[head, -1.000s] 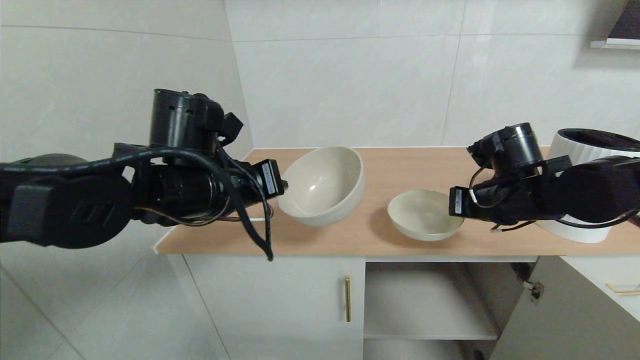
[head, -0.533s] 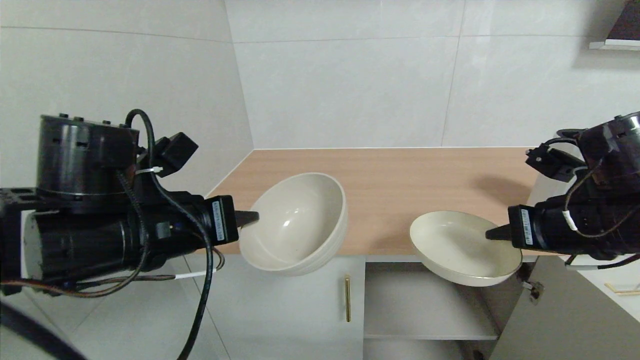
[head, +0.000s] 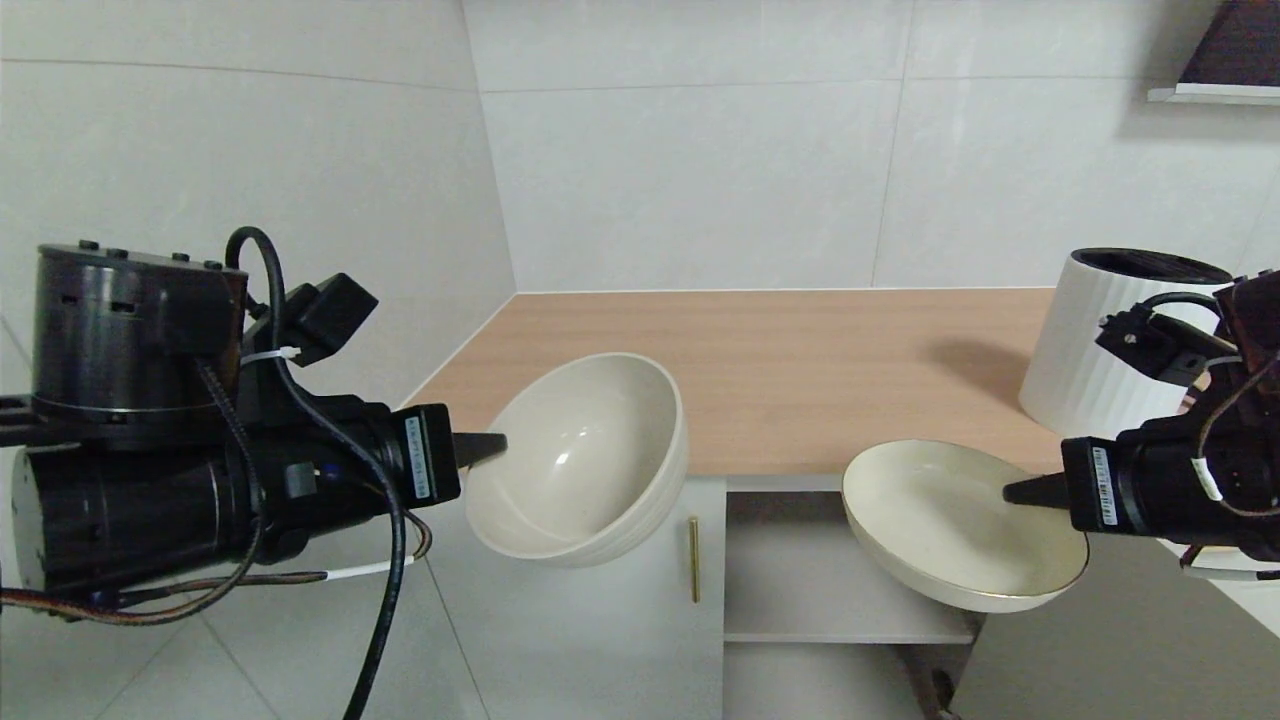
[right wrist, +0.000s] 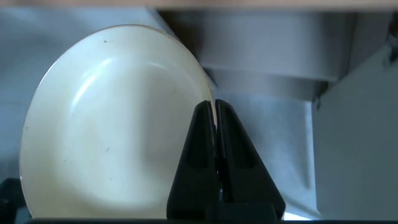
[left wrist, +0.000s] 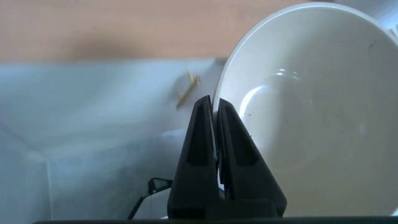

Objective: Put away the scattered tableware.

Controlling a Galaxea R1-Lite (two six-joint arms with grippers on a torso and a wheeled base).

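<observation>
out in front of the light wooden countertop [head: 800, 360], past its near edge, both arms hold tableware in the air. the left gripper [head: 488, 445] is clenched on the rim of a deep cream ceramic bowl [head: 590, 470]. in the left wrist view its two black fingers [left wrist: 202, 143] stand close together with the bowl's wall pinched between them. the bowl is tilted, its hollow facing up and partly toward the head camera. it hangs before the closed white cabinet door [head: 600, 620], just beside that door's slim gold bar handle [head: 693, 560].

the right gripper [head: 1015, 490] grasps a shallow cream ceramic dish [head: 950, 530] by its rim on the robot's right. in the right wrist view its black fingers [right wrist: 202, 149] are closed on the thin edge. the dish is tilted as well, its inner face turned up. it hangs in front of the open cabinet compartment [head: 830, 560], above the white shelf [head: 840, 625] inside. bowl and dish are well apart, and neither touches the countertop.

a white ribbed cylindrical container with a dark opening [head: 1100, 350] stands upright at the right end of the countertop, near the right arm. pale tiled walls [head: 700, 170] rise behind and to the left of the counter.
</observation>
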